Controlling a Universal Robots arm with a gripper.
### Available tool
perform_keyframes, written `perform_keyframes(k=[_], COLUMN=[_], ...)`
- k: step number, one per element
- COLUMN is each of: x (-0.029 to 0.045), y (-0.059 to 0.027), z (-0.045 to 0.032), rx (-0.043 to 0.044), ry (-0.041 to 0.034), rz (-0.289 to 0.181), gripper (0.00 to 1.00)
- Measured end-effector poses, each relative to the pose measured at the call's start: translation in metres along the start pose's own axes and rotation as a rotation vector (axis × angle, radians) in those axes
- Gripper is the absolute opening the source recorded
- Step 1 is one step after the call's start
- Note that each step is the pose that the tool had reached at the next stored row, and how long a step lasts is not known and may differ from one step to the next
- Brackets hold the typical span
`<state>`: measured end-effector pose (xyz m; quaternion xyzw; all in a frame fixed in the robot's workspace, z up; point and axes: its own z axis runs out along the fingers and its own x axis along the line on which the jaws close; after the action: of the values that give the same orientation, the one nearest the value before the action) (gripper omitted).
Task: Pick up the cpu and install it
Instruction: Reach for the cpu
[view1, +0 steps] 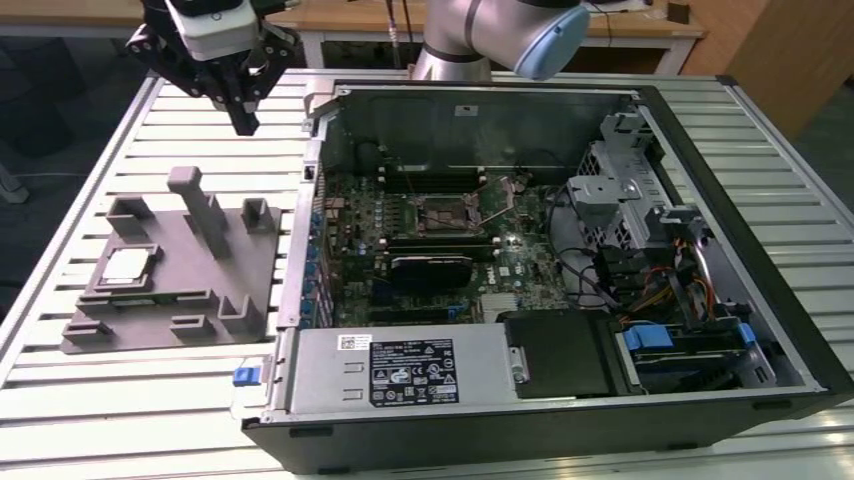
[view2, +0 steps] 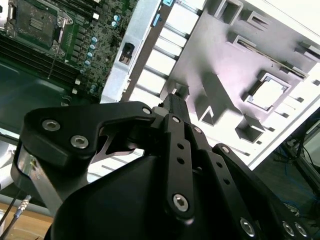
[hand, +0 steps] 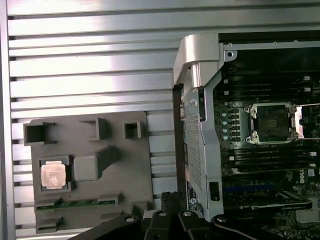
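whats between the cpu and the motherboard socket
Between cpu and socket, in the exterior view: the grey fixture's upright posts, then the case's side wall.

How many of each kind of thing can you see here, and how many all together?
cpu: 1
grey fixture: 1
computer case: 1
socket: 1
gripper: 1
Total: 5

A pale slatted metal table (view1: 107, 400) stands before a wooden desk (view1: 641, 25).
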<state>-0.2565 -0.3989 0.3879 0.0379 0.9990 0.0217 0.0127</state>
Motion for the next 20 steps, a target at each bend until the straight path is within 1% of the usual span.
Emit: perform_keyframes(k=[20], x=[0.0224], y=[-0.0017], z=[0.0005], rx=[0.0001], ry=[0.0005], rz=[0.0], gripper=[0.11])
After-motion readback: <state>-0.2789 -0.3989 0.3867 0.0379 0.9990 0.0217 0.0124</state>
